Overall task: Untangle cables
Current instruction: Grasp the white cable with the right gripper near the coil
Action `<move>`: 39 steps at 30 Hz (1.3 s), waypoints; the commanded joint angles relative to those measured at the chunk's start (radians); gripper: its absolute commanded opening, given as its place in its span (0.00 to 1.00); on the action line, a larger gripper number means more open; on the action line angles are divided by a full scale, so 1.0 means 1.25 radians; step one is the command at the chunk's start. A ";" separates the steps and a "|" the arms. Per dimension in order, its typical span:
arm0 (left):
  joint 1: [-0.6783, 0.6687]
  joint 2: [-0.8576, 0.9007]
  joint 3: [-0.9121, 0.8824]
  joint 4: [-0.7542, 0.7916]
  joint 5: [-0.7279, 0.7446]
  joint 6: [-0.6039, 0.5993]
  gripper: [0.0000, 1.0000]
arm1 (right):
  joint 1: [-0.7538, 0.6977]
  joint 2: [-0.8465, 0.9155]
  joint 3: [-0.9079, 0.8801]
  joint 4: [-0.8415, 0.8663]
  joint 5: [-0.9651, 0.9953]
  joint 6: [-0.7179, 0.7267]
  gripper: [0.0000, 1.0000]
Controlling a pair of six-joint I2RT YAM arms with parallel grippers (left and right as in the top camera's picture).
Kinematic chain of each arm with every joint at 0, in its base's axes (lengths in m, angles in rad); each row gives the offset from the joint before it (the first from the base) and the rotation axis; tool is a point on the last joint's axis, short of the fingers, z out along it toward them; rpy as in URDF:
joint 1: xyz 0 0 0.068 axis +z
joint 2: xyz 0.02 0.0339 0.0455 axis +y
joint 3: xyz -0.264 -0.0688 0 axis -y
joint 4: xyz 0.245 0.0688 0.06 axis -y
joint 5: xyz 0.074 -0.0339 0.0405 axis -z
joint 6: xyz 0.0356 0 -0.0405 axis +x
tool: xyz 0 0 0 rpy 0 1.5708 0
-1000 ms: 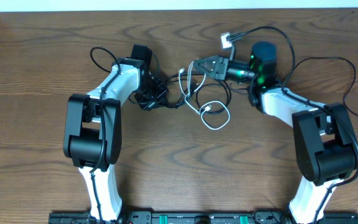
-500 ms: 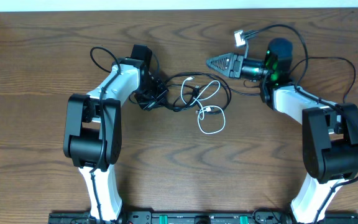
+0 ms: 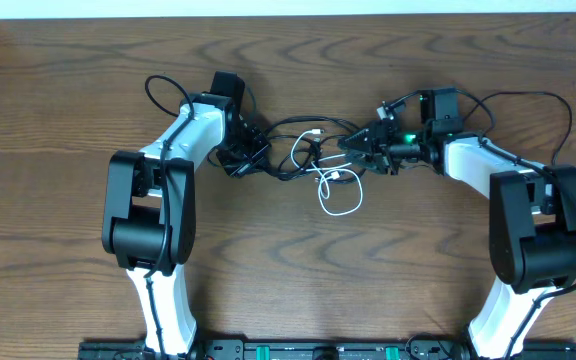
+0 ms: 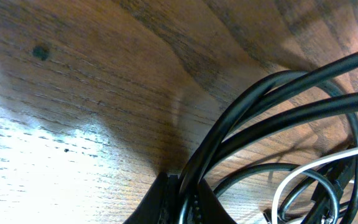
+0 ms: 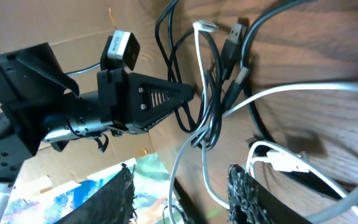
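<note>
Wooden table (image 3: 68, 200) beneath tangled cables (image 3: 298, 152)

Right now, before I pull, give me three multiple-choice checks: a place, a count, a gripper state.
1. The white cord lies: A) inside a box; B) draped over a chair; C) between the left gripper and the right gripper.
2. White cords in view: A) one; B) two; C) three.
3. The right gripper is: A) shut on a plug; B) open; C) out of view.
Answers: 1 C, the overhead view shows its loop between them; 2 A, only one white strand shows; 3 B, the right wrist view shows its fingers apart.
</note>
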 commanded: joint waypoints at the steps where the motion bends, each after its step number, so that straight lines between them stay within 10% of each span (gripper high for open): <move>1: 0.003 0.010 -0.001 -0.003 -0.031 0.005 0.09 | -0.005 -0.002 0.002 -0.005 0.002 -0.031 0.47; 31: 0.003 0.010 -0.001 0.003 -0.031 0.005 0.09 | 0.079 -0.002 0.002 -0.186 0.121 -0.309 0.63; 39: 0.003 0.010 -0.001 0.004 -0.031 0.005 0.09 | 0.086 -0.002 0.002 -0.231 -0.022 -0.535 0.63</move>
